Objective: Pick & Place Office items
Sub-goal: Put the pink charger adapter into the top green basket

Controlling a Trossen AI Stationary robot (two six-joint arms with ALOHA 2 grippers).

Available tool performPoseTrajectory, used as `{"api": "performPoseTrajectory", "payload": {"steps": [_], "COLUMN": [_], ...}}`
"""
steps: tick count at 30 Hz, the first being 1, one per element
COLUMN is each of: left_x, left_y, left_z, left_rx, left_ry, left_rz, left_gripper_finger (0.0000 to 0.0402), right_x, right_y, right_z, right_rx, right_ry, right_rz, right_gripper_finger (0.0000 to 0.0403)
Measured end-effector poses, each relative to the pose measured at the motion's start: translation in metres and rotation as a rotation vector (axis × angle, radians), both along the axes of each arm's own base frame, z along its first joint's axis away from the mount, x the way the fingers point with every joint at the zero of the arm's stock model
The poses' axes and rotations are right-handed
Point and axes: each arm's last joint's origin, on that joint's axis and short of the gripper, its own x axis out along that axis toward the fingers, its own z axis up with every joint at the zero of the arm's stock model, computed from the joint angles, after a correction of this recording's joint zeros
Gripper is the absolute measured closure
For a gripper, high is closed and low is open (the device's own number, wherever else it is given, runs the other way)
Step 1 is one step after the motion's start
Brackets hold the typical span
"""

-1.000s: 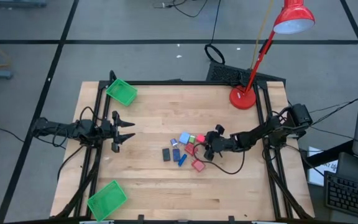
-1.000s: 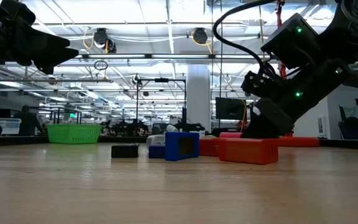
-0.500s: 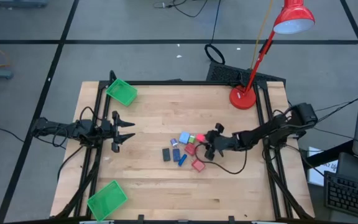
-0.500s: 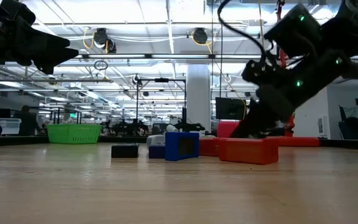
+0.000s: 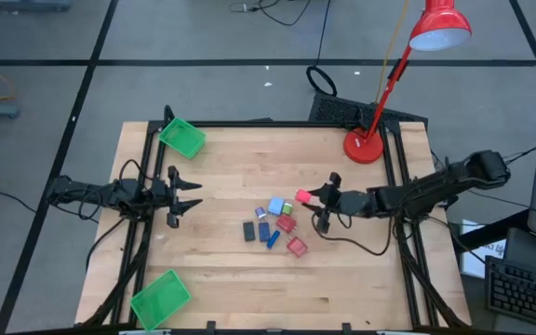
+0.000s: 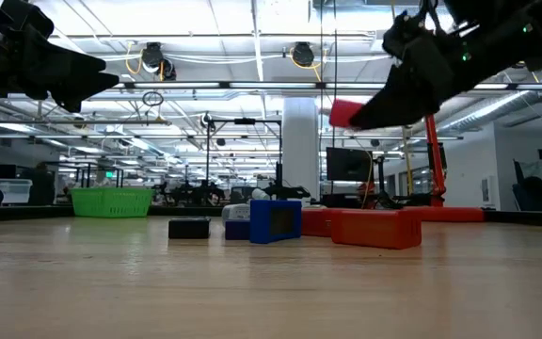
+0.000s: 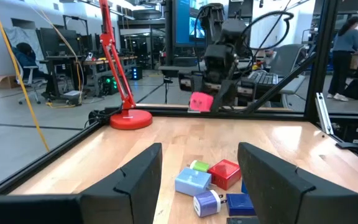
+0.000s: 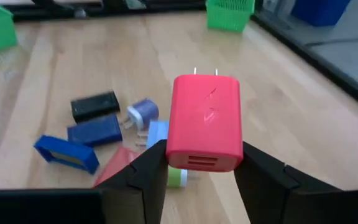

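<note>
While the red charger block hung above the table, it sat squarely between the right gripper's two dark fingers, which were clamped on its sides near the end with the two slots; its two metal prongs pointed away from the wrist. In the low view the block showed well clear of the wood, high over the pieces lying on it. Under and to the left of it the other office items lay in a loose cluster near the middle of the table: a light-blue block, a green bit, another red block, a lavender plug, a black rectangle, a blue stick, and a red block lying a little nearer and to the right of the rest. The left gripper waited over the left part of the table, well apart from the cluster, its fingers spread wide with nothing between them. Two green trays sat at the left corners, and a red desk lamp stood at the far right.
</note>
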Motion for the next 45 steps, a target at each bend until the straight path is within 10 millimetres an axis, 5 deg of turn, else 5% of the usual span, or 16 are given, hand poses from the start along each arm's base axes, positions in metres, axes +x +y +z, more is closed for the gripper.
{"api": "performPoseTrajectory", "payload": {"steps": [25,33,39,45], "left_x": [0.002,0.035,0.068,0.118], "left_y": [0.0,-0.006,0.001,0.004], "left_z": [0.021,0.015,0.009,0.028], "left_rx": [-0.143,-0.249,-0.338,-0.185], "left_ry": [-0.213,-0.177,-0.076,-0.001], "left_rz": [-0.008,-0.023,0.245,0.302], "left_gripper_finger": [0.0188,0.0187,0.0175,0.0137], "right_x": [-0.004,-0.003,-0.002,-0.002], "right_y": [0.004,0.004,0.005,0.006], "right_z": [0.013,0.017,0.018,0.018], "right_rx": [0.058,0.044,0.045,0.057], "right_ry": [-0.057,-0.091,-0.106,-0.107], "right_rz": [0.178,0.185,0.185,0.216], "right_gripper_finger": [0.0249,0.0248,0.0253,0.0249]}}
